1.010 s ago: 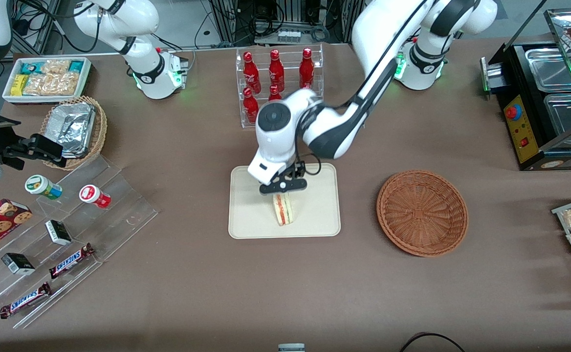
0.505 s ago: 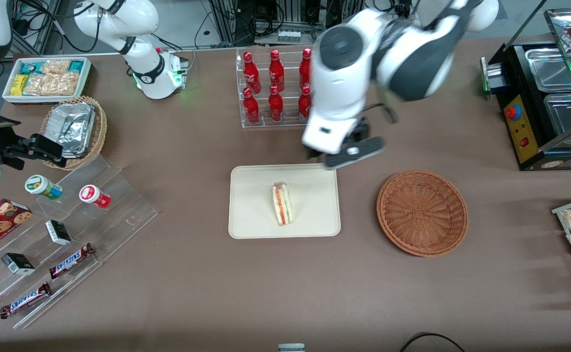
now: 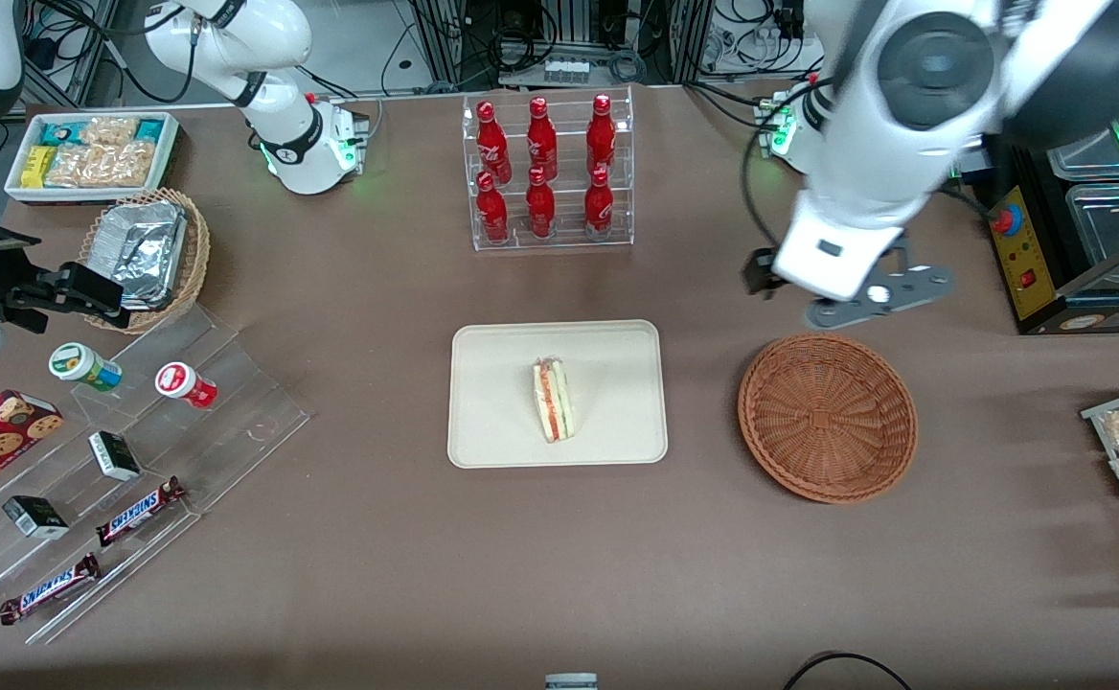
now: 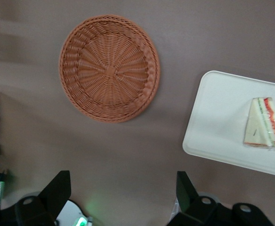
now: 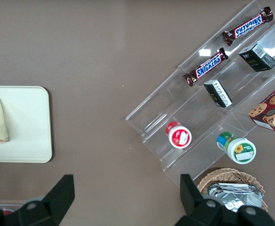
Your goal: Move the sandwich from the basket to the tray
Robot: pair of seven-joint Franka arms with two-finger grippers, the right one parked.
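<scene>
The sandwich [image 3: 554, 401] lies on its side in the middle of the cream tray [image 3: 492, 383], its red and green filling facing up. Nothing touches it. The reddish-brown basket [image 3: 826, 417] stands empty beside the tray, toward the working arm's end of the table. My gripper [image 3: 872, 297] hangs high above the table, just farther from the front camera than the basket. The wrist view looks down on the basket [image 4: 110, 74], the tray [image 4: 222, 122] and the sandwich [image 4: 263, 129]. There the gripper [image 4: 121, 194] is open, with only bare table between its fingers.
A clear rack of red bottles [image 3: 545, 172] stands farther from the front camera than the tray. A black food warmer [image 3: 1048, 249] sits at the working arm's end. Stepped acrylic shelves with snacks [image 3: 119, 450], a tan basket of foil containers [image 3: 148, 254] and a white snack bin [image 3: 90, 153] fill the parked arm's end.
One second ago the gripper was down at the sandwich on the tray. It has since let go, risen and swung toward the working arm's end, near the basket. The sandwich stays put.
</scene>
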